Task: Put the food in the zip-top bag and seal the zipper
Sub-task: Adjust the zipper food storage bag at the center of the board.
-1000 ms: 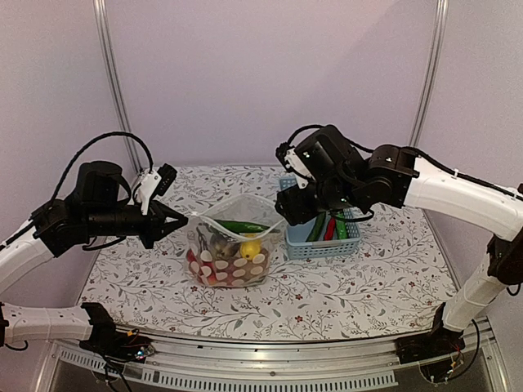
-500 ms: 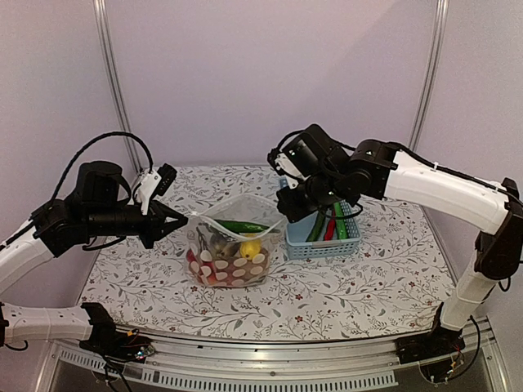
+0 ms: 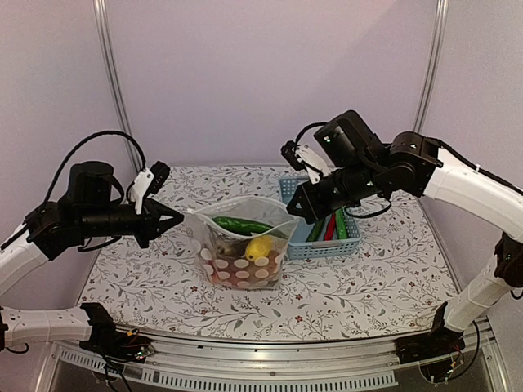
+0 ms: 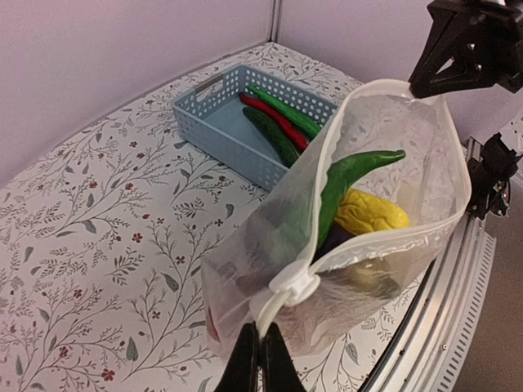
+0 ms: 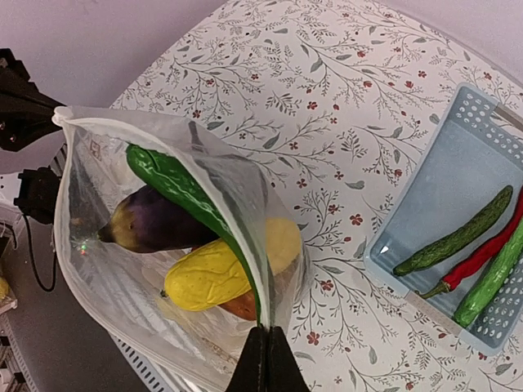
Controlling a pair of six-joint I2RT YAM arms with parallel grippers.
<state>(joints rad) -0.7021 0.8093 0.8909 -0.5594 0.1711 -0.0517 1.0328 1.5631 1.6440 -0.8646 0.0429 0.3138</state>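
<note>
From above, white dots on the zip-top bag (image 3: 243, 263) blur its lower load into red and brown patches, and the right arm (image 3: 384, 170) hides the far right corner of the blue basket (image 3: 327, 247). The left gripper (image 4: 260, 343) and right gripper (image 5: 266, 343), pinched on the bag's rim, are cut off by the bottom edges of their wrist views. The right wrist view crops the basket and red chili (image 5: 478, 257) at its right edge; the brown potato (image 5: 245, 308) shows only as a sliver under the yellow piece (image 5: 208, 286).

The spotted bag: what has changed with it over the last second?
The right tool closed on the right mouth corner of the bag and drew it rightward, stretching the mouth wide. The left tool kept pinching the opposite corner; the basket and its vegetables stayed put.
</note>
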